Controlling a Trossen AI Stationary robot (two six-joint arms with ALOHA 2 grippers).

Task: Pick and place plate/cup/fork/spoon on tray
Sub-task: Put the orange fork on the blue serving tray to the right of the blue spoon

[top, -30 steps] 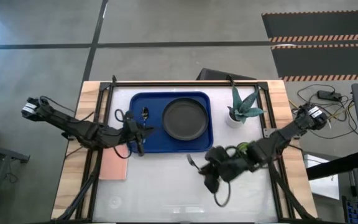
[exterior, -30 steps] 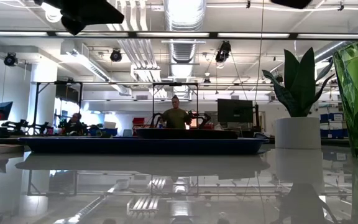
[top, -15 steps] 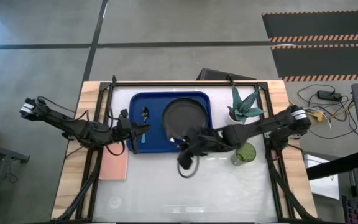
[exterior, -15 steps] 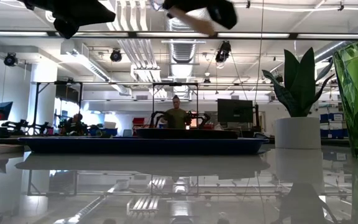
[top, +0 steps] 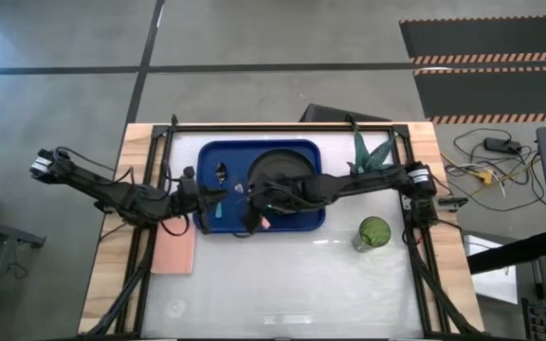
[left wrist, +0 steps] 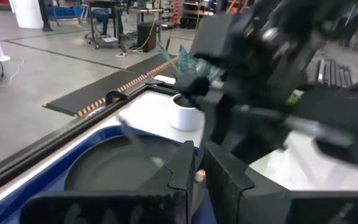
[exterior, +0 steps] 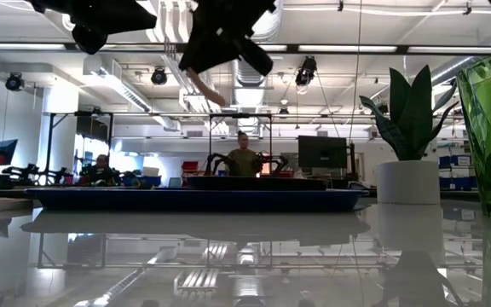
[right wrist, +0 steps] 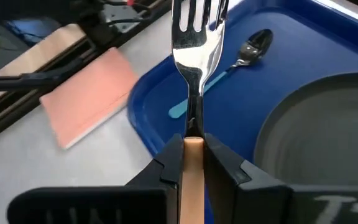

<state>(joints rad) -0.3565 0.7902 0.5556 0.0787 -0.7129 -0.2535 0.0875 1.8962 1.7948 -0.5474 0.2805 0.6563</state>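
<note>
**A:** Where is the fork?

**B:** The slim fork with silver metal tines and an orange handle (right wrist: pixel 193 74) is clamped in my right end effector (right wrist: pixel 191 146), my two dark fingers (right wrist: pixel 166 165) pressed on either side of the handle, tines pointing forward. I hold it in the air above the large flat blue plastic tray with rounded corners (top: pixel 209 152), over the gap between the spoon and the plate.

**A:** What already lies on the tray?

**B:** The slim spoon with a dark shiny bowl and a light blue handle (right wrist: pixel 241 57) rests flat in the tray's left part. The round matte black plate with a raised rim (top: pixel 282 169) sits in the right part, partly under my right arm.

**A:** And the cup?

**B:** The small translucent green tumbler (top: pixel 373 232) stands upright on the white bench (top: pixel 282 284), off the tray, near its right front corner.

**A:** Your other arm?

**B:** My left end effector (top: pixel 210 201) hovers at the tray's left edge, fingers together and holding nothing.

**A:** Anything else around?

**B:** A flat pink rectangle (top: pixel 173 252) lies on the bench to the left of the tray, and a spiky teal-leaved plant in a white pot (top: pixel 368 156) stands beside the tray's right rim.
</note>
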